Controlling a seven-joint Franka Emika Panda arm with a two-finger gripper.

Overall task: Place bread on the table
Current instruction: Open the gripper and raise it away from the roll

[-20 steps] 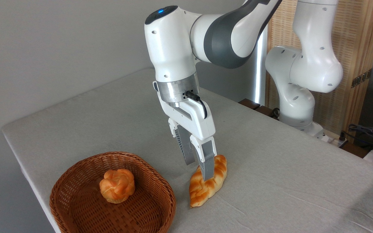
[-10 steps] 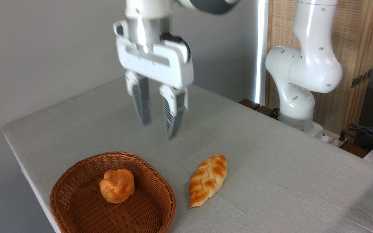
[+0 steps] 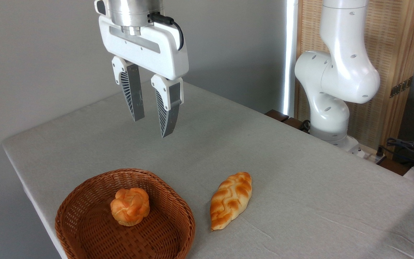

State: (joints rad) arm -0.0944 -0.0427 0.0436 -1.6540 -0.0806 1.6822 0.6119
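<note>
**Braided loaf on the desk, gripper raised above**

A braided bread loaf (image 3: pixel 231 200) — golden-orange, long, with tapered ends — lies flat on the grey cloth of the desk (image 3: pixel 300 172), toward the near edge. It lies at a slant, one tip pointing near-left, the other far-right. Nothing touches it.

Just to its left stands a round brown wicker basket (image 3: pixel 84 230), close to the loaf but apart from it. Inside the basket sits a small round knotted bun (image 3: pixel 130 206).

The white gripper (image 3: pixel 153 126) hangs high in the air, well above the desk and to the far left of the loaf, roughly over the far rim of the basket. Its two ribbed grey fingers (image 3: pixel 167 109) point downward with a wide gap between them — empty, holding nothing.

At the far right, the robot arm's white base (image 3: pixel 331 108) stands at the desk's edge.
</note>
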